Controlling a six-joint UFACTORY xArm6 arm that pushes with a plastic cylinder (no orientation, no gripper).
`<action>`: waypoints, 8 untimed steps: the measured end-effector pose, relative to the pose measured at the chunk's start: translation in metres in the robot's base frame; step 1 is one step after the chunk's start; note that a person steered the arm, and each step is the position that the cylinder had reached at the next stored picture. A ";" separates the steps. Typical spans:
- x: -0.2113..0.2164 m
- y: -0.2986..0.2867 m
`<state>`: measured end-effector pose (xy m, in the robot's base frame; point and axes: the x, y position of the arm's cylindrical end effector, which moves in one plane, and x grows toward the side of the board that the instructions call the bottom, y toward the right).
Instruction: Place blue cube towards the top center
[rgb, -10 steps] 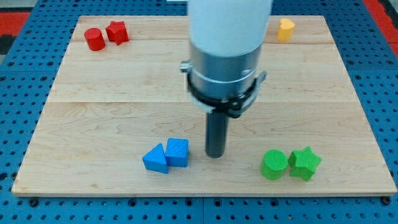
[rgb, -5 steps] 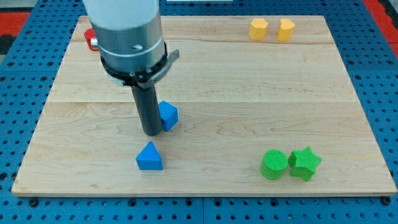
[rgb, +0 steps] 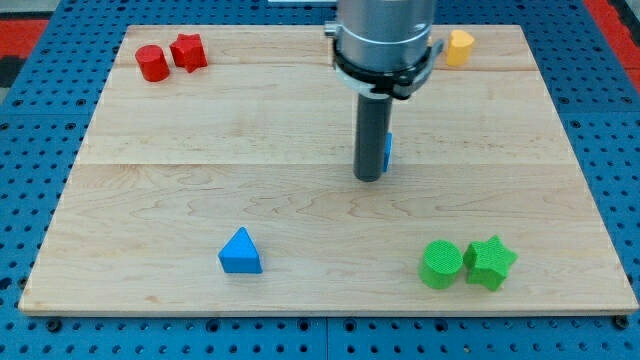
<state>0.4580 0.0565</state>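
The blue cube lies right of the board's middle, mostly hidden behind my rod; only a thin blue edge shows. My tip rests on the board against the cube's left, lower side. A blue triangular block lies alone at the lower left of centre.
A red cylinder and a red star-like block sit at the top left. A yellow block sits at the top right, next to the arm's body. A green cylinder and green star sit at the bottom right.
The rod and the blue cube have moved to the right and slightly up, away from the blue triangle. The arm now covers the second yellow block, and the red blocks show again.
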 end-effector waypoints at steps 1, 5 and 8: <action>-0.027 0.002; -0.168 -0.004; -0.206 0.006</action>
<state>0.2525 0.0623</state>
